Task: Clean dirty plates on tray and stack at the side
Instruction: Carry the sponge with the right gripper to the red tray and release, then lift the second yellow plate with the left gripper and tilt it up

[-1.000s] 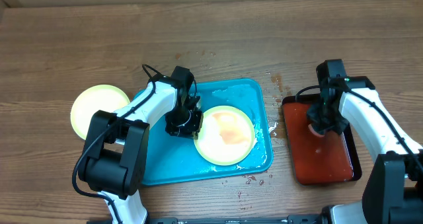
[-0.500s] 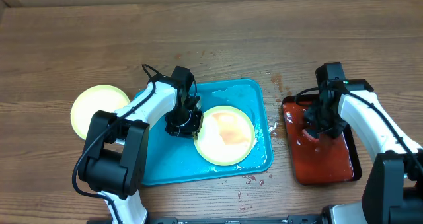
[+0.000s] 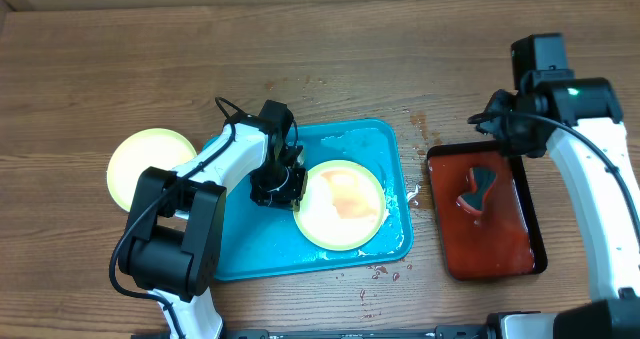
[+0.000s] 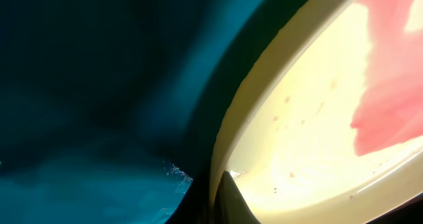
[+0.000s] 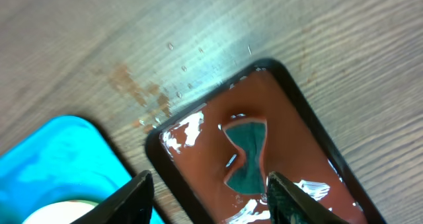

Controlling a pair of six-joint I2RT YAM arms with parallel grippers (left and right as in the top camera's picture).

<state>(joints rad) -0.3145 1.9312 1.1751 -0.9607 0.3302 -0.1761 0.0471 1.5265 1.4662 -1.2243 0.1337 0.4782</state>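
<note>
While our left pincer sits at the left rim of the smeared plate, centre frame in the turquoise tray, grip unclear, our right pincer hangs open over the teal sponge, which we have just let go of in the red tray.

i'm looking at a brown wooden table with the grain running left to right. a turquoise tray sits directly on it near the middle. a smaller dark red tray with a black rim lies to its right, apart from it. a lime-green plate rests flat on the bare wood just left of the turquoise tray. water drops speckle the wood by that tray's near right corner, and reddish-brown specks mark the wood between the trays' far ends.
</note>
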